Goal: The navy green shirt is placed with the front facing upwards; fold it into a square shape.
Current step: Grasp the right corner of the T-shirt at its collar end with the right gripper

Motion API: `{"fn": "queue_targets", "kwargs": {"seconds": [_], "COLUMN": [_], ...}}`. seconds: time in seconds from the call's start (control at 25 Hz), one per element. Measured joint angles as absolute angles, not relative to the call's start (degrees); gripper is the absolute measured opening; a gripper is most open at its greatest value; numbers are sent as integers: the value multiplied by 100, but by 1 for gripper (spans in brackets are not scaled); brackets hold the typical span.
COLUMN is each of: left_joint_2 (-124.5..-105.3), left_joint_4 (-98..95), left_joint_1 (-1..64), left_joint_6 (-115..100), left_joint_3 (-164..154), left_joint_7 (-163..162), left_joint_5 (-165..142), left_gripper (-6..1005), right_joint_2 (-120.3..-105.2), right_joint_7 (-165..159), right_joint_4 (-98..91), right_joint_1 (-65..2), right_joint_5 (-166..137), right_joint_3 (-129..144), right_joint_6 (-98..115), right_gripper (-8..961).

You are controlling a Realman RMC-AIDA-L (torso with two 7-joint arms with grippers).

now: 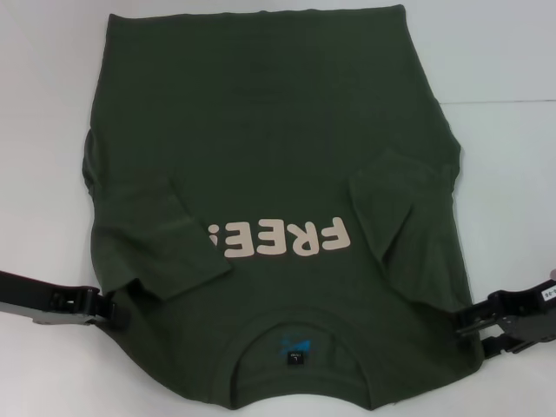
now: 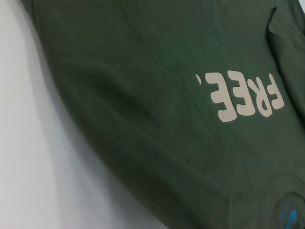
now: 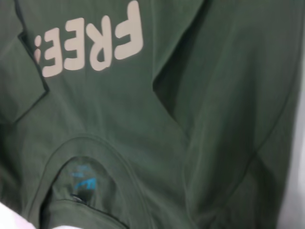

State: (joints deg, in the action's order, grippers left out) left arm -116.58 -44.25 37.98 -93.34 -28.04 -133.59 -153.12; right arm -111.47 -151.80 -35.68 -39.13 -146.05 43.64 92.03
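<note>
The navy green shirt lies flat, front up, filling the centre of the head view. Its collar sits at the lower centre of the frame and its hem at the top. The cream "FREE!" lettering reads upside down just above the collar. Both sleeves are already folded inward onto the chest: one sleeve at centre left, the other sleeve at centre right.

The left gripper sits at the lower left of the frame, at the shirt's shoulder edge. The right gripper sits at the lower right, at the opposite shoulder edge. From these views I cannot tell whether the left gripper is spread or pinching the cloth; the right gripper is spread. The white table surrounds the garment.

Risks, as judged from this layout:
- Uneven lift. If one gripper holds fabric and the other does not, the collar end would likely skew and the fold line would run diagonal.
- Sleeve release. The folded sleeves lie loose; a fast lift could probably flip them back outward.
- Single-layer pinch. Catching only the top layer could separate front from back and leave a bunched fold.
</note>
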Motion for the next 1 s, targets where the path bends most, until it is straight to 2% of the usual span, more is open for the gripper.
{"fn": "queue_targets", "kwargs": {"seconds": [0.28, 0.48, 1.0], "left_joint_2": [-11666, -11664, -11658], "left_joint_4": [-4430, -4436, -4434], "left_joint_1": [3793, 3788, 3814], "left_joint_6": [-9340, -9343, -9328], "left_joint_3": [-2803, -2804, -2804], "left_joint_7": [-13359, -13359, -13359], "left_joint_5": [-15310, -15310, -15310], "left_gripper": [74, 73, 73], "right_joint_2": [-11117, -11168, -11187], "right_joint_7": [-15188, -15175, -15174], "right_joint_4": [-3588, -3594, -3575], "right_joint_1": [-3908, -3928, -4049], "right_joint_5": [-14759, -14751, -14759], "right_joint_3": [4356, 4361, 4370], "right_joint_6": [9195, 9172, 9135], "right_gripper": [867, 866, 865]}}
